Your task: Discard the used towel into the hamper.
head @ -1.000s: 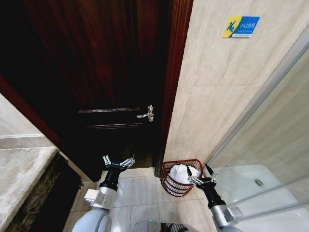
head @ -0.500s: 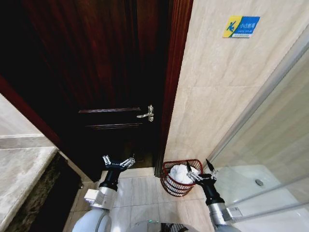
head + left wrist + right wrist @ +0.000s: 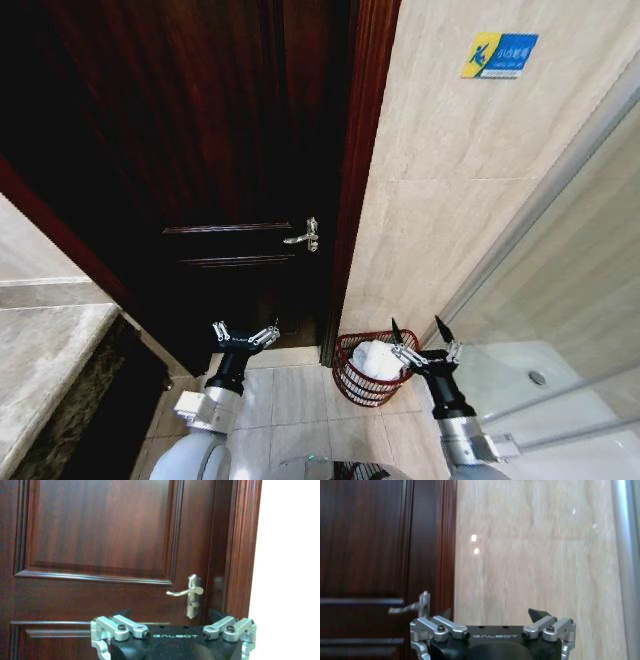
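On the left, the left gripper point(image 3: 244, 337) hangs idle with its fingers spread, near the dark door point(image 3: 200, 150). To the right, the hamper point(image 3: 352, 379) stands on the floor against the tiled wall with the white towel point(image 3: 377, 359) already inside. Just right of its rim the right gripper point(image 3: 422, 346) is held open and empty, so the discard looks done.

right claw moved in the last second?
Yes. The right claw, open and empty, has lifted. The towel lies in the hamper.
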Controlling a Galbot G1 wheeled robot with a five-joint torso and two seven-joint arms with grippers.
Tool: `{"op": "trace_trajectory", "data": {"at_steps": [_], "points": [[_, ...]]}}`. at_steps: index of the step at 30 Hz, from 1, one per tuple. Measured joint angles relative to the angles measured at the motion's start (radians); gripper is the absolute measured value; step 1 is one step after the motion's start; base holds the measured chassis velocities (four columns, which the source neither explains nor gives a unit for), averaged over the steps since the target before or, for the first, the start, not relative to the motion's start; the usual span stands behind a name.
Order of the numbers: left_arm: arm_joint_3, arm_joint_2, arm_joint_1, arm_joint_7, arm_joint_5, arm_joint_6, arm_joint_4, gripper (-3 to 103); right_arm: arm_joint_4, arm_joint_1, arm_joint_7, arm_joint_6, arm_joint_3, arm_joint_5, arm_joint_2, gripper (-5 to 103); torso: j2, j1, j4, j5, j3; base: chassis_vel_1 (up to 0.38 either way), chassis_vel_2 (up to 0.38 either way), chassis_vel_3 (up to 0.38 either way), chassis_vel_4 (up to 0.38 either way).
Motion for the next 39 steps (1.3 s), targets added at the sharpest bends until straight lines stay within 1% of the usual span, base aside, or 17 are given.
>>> {"op": "trace_trajectory", "data": {"at_steps": [2,8,13,17,24,39], "points": [[0.0,0.0,0.0,0.0,0.0,0.0,0.0,100,0.015,0.009,-0.024,0.019,0.008,0.039,0.0,100,0.0,0.0,0.0,0.0,0.0,0.0,0.0,0.0,0.0],[0.0,0.0,0.0,0.0,0.0,0.0,0.0,100,0.039,0.014,-0.04,0.058,0.007,0.041,0.0,100,0.0,0.0,0.0,-0.0001,0.0,0.0,0.0,0.0,0.0],[0.0,0.0,0.0,0.0,0.0,0.0,0.0,100,0.044,0.014,-0.037,0.071,0.004,0.041,0.0,100,0.0,0.0,0.0,-0.0001,0.0,0.0,0.0,0.0,0.0],[0.0,0.0,0.0,0.0,0.0,0.0,0.0,100,0.033,0.032,-0.028,0.134,0.007,0.042,0.0,100,0.0,0.0,0.0,0.0,0.0,0.0,0.0,0.0,0.0],[0.0,0.0,0.0,0.0,0.0,0.0,0.0,100,0.05,0.027,-0.035,0.152,0.006,0.042,-0.001,100,0.0,0.0,0.0,0.0,0.0,-0.035,-0.033,-0.036,-0.042],[0.0,0.0,0.0,0.0,0.0,0.0,0.0,100,0.084,0.02,-0.039,0.162,0.002,0.038,-0.001,100,0.0,0.0,0.0,0.0,0.0,-0.093,-0.092,-0.094,-0.095]]}}
